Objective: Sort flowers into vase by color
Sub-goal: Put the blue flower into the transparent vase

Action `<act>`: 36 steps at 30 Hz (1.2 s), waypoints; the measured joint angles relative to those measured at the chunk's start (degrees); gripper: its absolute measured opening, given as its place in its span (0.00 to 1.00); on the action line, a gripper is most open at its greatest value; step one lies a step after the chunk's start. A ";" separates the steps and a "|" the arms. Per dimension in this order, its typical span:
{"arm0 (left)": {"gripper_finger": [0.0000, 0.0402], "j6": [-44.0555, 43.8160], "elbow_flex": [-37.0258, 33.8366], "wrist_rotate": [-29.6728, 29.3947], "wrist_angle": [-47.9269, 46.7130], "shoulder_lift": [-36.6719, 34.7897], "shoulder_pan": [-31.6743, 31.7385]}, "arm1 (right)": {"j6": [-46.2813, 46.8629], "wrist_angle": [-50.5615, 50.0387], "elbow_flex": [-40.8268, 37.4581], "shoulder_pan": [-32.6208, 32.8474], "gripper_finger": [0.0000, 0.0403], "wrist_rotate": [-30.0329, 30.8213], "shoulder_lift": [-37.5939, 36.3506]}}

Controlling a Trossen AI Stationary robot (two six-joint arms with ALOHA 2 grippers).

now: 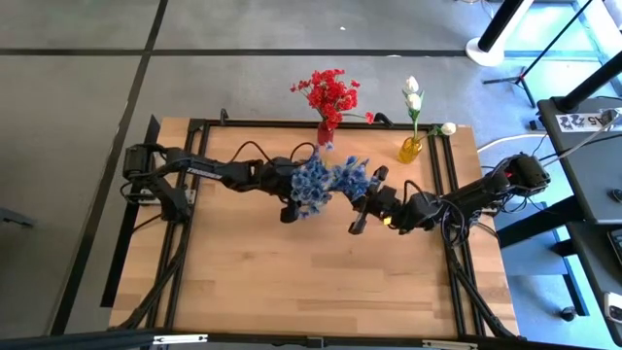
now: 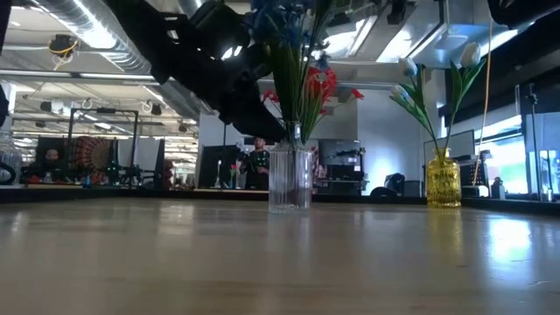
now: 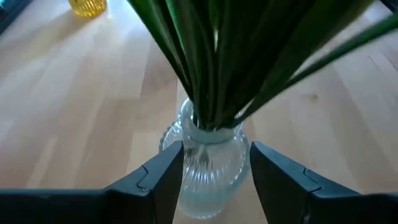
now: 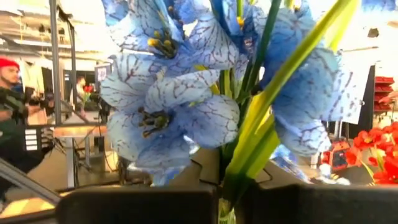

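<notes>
Blue flowers (image 4: 186, 106) are filling my right tool (image 1: 362, 216), clamped on their stems; my left tool (image 3: 214, 180), apart, is straddling the clear vase (image 3: 208, 168). Releasing comes next.

Blue flowers (image 1: 328, 181) hide the clear vase (image 3: 206, 167) from above and run off the low view's top, their blooms cut off above the left wrist frame, the right gripper (image 4: 227, 208) fingertips are cropped, background people (image 2: 255, 163) too small to tell.
</notes>
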 joint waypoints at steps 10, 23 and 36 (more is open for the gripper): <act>0.45 -1.82 0.00 -1.10 -0.82 0.22 -1.19 | 3.93 0.89 0.02 -0.02 0.02 1.34 5.19; 0.45 -1.95 0.00 -1.28 -0.92 0.22 -1.69 | 13.78 -6.31 0.00 -0.07 0.02 5.94 10.59; 0.45 -3.53 0.00 -2.11 -0.50 0.22 -2.88 | 22.64 -14.27 0.24 -1.66 0.06 3.04 14.48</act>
